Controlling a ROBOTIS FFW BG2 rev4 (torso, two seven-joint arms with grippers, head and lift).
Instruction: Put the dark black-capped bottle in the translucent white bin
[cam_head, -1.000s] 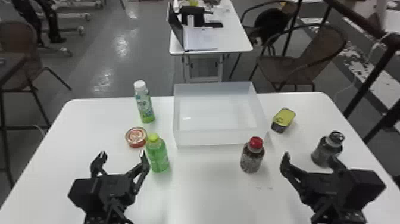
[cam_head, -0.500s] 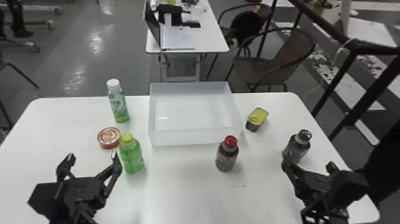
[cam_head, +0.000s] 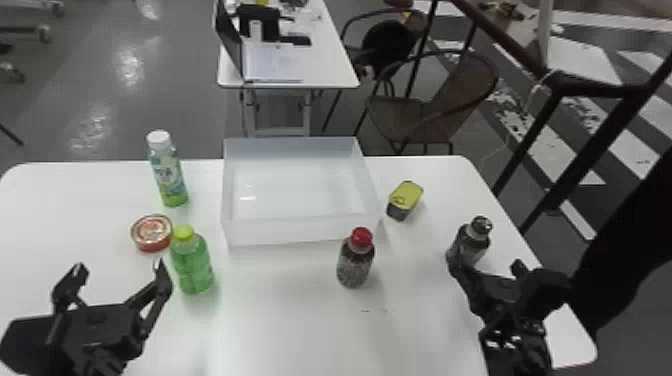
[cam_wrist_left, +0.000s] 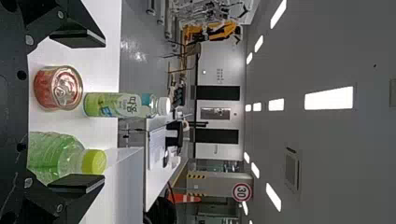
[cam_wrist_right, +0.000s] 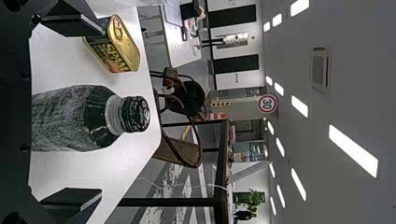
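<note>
The dark black-capped bottle (cam_head: 469, 243) stands upright near the table's right edge. My right gripper (cam_head: 487, 265) is just in front of it, open. In the right wrist view the bottle (cam_wrist_right: 84, 119) lies across the space between the spread fingers of my right gripper (cam_wrist_right: 72, 114), with room on both sides. The translucent white bin (cam_head: 300, 230) sits at the table's back middle, with nothing inside. My left gripper (cam_head: 117, 270) is parked open at the front left; in the left wrist view, my left gripper (cam_wrist_left: 77, 112) has its fingers apart.
Around the bin on the table (cam_head: 280, 320) are a red-capped bottle (cam_head: 355, 262) in front, a yellow-topped can (cam_head: 406, 199) to the right, and a green bottle (cam_head: 192, 265), a round red can (cam_head: 152, 234) and a white-capped bottle (cam_head: 169, 172) to the left.
The head view has swung to the right, shifting the table leftward. My right gripper has moved up close to the black-capped bottle. The left one stays by the green bottle.
</note>
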